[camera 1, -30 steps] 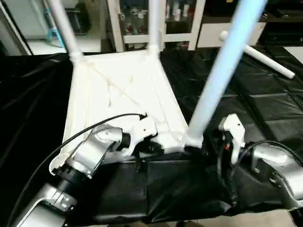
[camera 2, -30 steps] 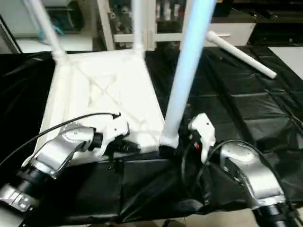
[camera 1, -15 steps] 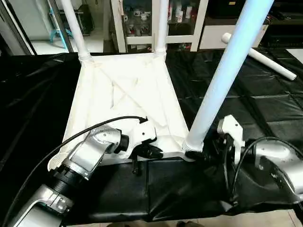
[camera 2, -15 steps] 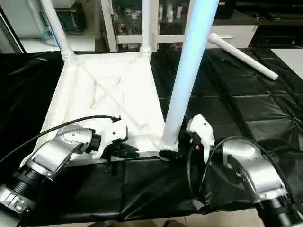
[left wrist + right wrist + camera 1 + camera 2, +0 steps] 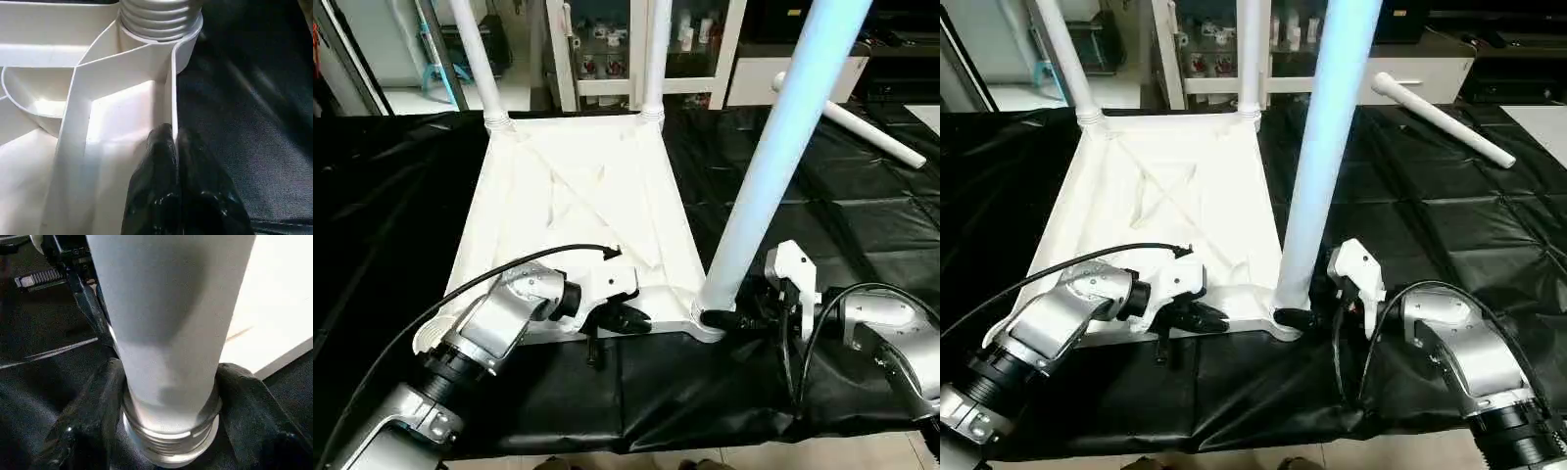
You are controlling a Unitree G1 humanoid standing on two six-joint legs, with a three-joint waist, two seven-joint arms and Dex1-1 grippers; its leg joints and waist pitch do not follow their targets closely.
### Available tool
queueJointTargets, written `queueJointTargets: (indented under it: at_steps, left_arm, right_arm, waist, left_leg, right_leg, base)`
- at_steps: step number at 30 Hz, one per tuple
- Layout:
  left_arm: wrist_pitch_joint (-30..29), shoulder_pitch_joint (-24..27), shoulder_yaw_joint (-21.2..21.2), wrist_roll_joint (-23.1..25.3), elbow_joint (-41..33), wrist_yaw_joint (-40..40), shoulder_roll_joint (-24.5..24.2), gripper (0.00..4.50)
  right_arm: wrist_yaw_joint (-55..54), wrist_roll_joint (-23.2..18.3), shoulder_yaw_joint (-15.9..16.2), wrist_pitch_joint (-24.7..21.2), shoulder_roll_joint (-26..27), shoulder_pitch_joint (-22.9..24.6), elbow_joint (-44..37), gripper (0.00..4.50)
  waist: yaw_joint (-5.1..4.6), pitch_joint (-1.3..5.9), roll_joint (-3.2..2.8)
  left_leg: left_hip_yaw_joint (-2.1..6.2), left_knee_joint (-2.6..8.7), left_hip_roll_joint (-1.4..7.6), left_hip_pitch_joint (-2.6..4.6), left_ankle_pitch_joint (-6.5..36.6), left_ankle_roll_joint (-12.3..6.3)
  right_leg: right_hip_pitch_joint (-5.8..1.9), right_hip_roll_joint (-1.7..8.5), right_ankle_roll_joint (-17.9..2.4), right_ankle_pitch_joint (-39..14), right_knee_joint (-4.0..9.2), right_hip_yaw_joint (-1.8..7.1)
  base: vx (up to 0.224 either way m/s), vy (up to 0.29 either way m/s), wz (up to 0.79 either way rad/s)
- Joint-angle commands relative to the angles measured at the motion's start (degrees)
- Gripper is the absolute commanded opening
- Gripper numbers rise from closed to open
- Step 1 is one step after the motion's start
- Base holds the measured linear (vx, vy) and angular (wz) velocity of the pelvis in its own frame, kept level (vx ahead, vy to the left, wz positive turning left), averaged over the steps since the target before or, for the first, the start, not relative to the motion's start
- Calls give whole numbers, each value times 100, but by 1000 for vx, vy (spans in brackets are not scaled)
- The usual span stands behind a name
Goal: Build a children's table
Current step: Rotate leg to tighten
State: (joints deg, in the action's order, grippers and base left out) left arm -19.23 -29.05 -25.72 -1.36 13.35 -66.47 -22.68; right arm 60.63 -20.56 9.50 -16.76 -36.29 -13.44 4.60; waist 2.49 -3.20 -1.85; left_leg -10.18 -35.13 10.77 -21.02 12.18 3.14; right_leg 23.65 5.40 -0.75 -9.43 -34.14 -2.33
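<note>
Your left pincer (image 5: 628, 319) pinches the upturned tabletop (image 5: 578, 211) rim on the black worktop (image 5: 862, 225); your right pincer (image 5: 168, 431) brackets the near-right leg (image 5: 773, 157) at its socket.

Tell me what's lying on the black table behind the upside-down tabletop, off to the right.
One loose white leg lies flat on the black work table, behind and right of the tabletop. The upright near leg covers part of its left end in the left eye view.

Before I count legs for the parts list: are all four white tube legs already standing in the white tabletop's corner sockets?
No: three white tapered tube legs stand in the white plastic tabletop, while a fourth white tube leg lies loose on the black-covered work table.
</note>
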Motion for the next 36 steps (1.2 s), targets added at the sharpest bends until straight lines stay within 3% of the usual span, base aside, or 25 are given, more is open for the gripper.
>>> queueJointTargets:
  at_steps: [1,12,14,15,16,18,20,22,23,24,25,26,27,29,31,33,36]
  left_arm:
    - [130,-42,-69,33,-46,-4,45,0]
    - [136,-11,-79,70,-32,19,16,0]
    - [57,-26,-18,86,55,209,111,0]
    - [5,-39,21,104,122,351,182,0]
    - [-44,-55,58,122,184,488,257,0]
    - [-154,-95,142,155,318,785,431,0]
    - [-354,-179,305,179,559,1341,790,0]
    - [-400,-228,365,192,684,1579,951,0]
    - [-496,-337,530,165,944,2072,1301,0]
    - [-633,-450,718,95,1188,2509,1618,0]
    - [-676,-589,851,139,1441,2979,1827,0]
    - [-674,-705,934,209,1645,3342,1966,0]
    - [-661,-739,949,236,1698,3438,1994,0]
    - [-566,-908,1023,382,1948,3896,2131,0]
    - [-522,-984,1032,464,2039,4027,2175,0]
    - [-508,-1043,1028,531,2100,4020,2200,0]
    - [-490,-1068,1041,547,2158,3990,2210,0]
  right_arm:
    - [148,138,162,49,-27,-15,55,258]
    - [-130,151,59,-74,242,42,296,252]
    - [-594,202,-54,-110,521,13,585,252]
    - [-887,253,-103,-120,694,-6,754,252]
    - [-1110,286,-138,-130,833,-25,877,251]
    - [-1526,332,-202,-151,1109,-69,1102,251]
    - [-2088,434,-225,-96,1541,-189,1395,251]
    - [-2383,563,-211,-31,1730,-282,1569,251]
    - [-3057,813,-229,87,2085,-540,2009,250]
    - [-3679,967,-323,149,2383,-800,2437,250]
    - [-4224,1062,-409,201,2596,-1049,2814,250]
    - [-4625,1119,-484,260,2764,-1255,3117,250]
    - [-4712,1123,-503,273,2809,-1313,3194,250]
    - [-5192,1150,-606,357,3034,-1617,3593,250]
    - [-5419,1157,-686,448,3161,-1804,3830,250]
    - [-5582,1138,-835,638,3322,-2041,4120,250]
    - [-5504,1145,-916,863,3417,-2205,4360,250]
  waist:
    - [-20,419,84]
    - [-48,398,74]
    - [-89,366,45]
    - [-102,364,57]
    - [-122,359,31]
    - [-188,332,57]
    - [-265,323,19]
    - [-385,319,58]
    - [-409,331,51]
    - [-479,320,26]
    - [-543,334,-39]
    - [-631,341,-70]
    - [-679,343,-51]
    - [-763,359,-77]
    - [-772,370,-111]
    - [-797,374,-100]
    - [-841,379,-78]
  left_leg:
    - [16,407,176,36,573,-527]
    - [27,433,171,29,855,-413]
    - [27,460,170,40,1130,-309]
    - [27,460,164,43,1193,-258]
    - [55,480,155,33,1318,-163]
    - [72,505,144,49,1669,-39]
    - [82,502,122,94,1973,47]
    - [129,511,93,72,2233,112]
    - [139,511,88,69,2257,103]
    - [155,512,77,32,2281,95]
    - [191,510,69,53,2438,139]
    - [222,500,60,82,2621,159]
    - [237,511,69,95,2736,145]
    - [275,541,85,28,2791,31]
    - [254,518,74,91,2859,-55]
    - [249,534,85,13,2712,-115]
    - [238,532,92,12,2679,-144]
  right_leg:
    - [-331,199,-1400,-777,301,149]
    - [-338,204,-1339,-1132,341,141]
    - [-299,202,-1258,-1564,399,131]
    - [-299,201,-1213,-1687,414,128]
    - [-324,210,-1112,-1960,422,115]
    - [-298,198,-933,-2448,482,94]
    - [-253,202,-796,-2875,543,83]
    - [-265,186,-577,-3244,603,22]
    - [-264,198,-525,-3327,612,13]
    - [-267,199,-477,-3398,628,-24]
    - [-271,196,-405,-3528,665,-96]
    - [-251,201,-446,-3420,698,-154]
    - [-267,188,-440,-3353,723,-201]
    - [-352,215,-509,-2993,729,-255]
    - [-299,227,-617,-2842,770,-284]
    - [-351,267,-722,-2574,740,-319]
    - [-338,281,-841,-2445,712,-305]
  base:
    - [0,0,0]
    - [0,0,0]
    - [0,0,0]
    - [0,0,0]
    - [0,0,0]
    - [0,0,0]
    - [0,0,0]
    - [0,0,0]
    - [0,0,0]
    - [-58,18,-15]
    - [0,0,0]
    - [0,0,0]
    - [0,0,0]
    - [0,0,0]
    - [0,0,0]
    - [0,0,0]
    - [0,0,0]
